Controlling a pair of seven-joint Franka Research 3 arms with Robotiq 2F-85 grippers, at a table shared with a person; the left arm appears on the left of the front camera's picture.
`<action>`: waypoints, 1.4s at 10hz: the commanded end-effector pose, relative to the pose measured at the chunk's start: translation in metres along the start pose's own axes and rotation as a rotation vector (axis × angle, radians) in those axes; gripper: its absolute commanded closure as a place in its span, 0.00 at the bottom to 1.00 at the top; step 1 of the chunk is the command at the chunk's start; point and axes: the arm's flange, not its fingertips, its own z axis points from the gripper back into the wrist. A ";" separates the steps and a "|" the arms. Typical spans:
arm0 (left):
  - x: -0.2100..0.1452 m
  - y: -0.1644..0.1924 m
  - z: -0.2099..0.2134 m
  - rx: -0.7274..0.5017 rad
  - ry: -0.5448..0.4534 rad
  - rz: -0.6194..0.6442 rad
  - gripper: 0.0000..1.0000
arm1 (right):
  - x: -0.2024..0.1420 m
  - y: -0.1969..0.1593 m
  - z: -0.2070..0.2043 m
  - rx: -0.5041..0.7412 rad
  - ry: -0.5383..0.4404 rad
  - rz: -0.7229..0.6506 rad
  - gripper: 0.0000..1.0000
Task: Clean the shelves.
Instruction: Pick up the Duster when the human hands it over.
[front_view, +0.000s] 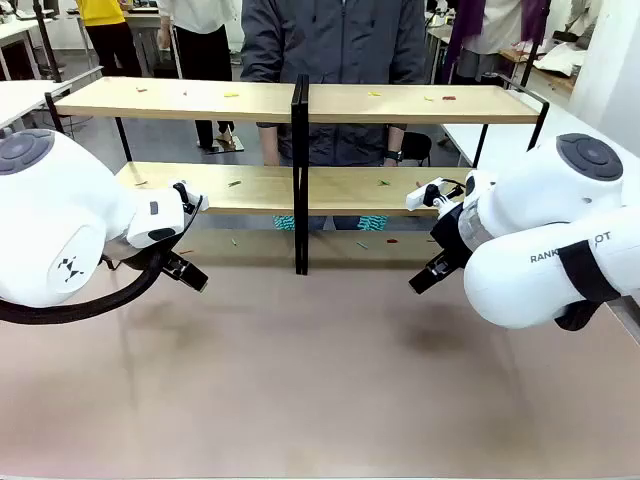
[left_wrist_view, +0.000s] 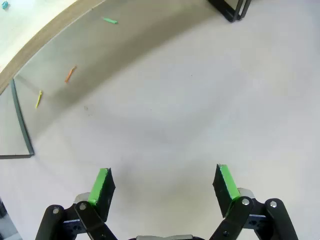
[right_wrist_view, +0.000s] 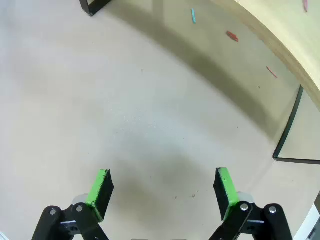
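Left side: left gripper low in the left wrist view; green pads well apart, nothing between; hanging over bare table.
Right side: right gripper low in the right wrist view; jaws likewise wide apart and empty; right of centre in the front view, short of the rack.
Step in hand: judged the very start; approach only, no scrap gripped, no board touched.
Next move: probably a reach forward to the nearest litter; thin flat bits, so a low, fine pinch close to the surface; care needed around the black frame.
Surface: pale matte tabletop, lightly marked; under the rack a green scrap, an orange scrap and a yellow scrap at upper left of the left wrist view; a teal scrap and a red scrap at upper right of the right wrist view.
Task's thing: shelves across the middle of the front view, beyond both grippers; two long light-wood boards on a thin black frame, central post at mid-frame; small coloured bits scattered on both boards.
Room: person in a dark jacket just behind the rack at top centre; other people and white tables farther off along the top and left edges.
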 end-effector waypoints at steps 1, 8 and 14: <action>0.000 0.000 0.000 0.000 0.000 0.000 0.00 | 0.000 0.000 0.000 0.000 0.000 0.000 0.00; 0.000 0.000 0.000 0.000 0.000 0.000 0.00 | 0.000 0.000 0.000 0.000 0.000 0.000 0.00; 0.000 0.000 0.000 0.000 0.000 0.000 0.00 | 0.000 0.000 0.000 0.000 0.000 0.000 0.00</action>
